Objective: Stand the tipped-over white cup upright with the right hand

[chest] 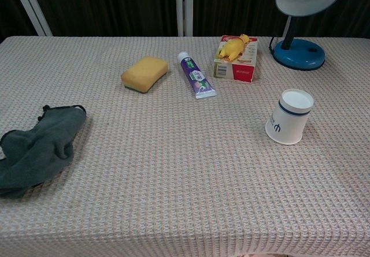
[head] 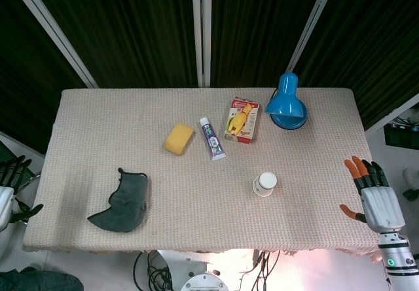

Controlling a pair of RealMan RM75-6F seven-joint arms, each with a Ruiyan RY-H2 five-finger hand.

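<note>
The white cup (head: 264, 184) with a blue band (chest: 289, 117) sits on the right half of the table. Its narrow flat end faces up and its wide rim rests on the cloth. My right hand (head: 370, 196) hovers at the table's right edge, well to the right of the cup. Its orange-tipped fingers are spread and hold nothing. My left hand (head: 9, 188) hangs off the table's left edge, fingers apart and empty. Neither hand shows in the chest view.
A blue desk lamp (head: 286, 102) stands at the back right. A red box with a yellow toy (head: 242, 119), a toothpaste tube (head: 212, 138) and a yellow sponge (head: 178, 138) lie mid-table. A dark grey cloth (head: 122, 203) lies front left. The beige woven tablecloth (head: 196, 199) covers the table.
</note>
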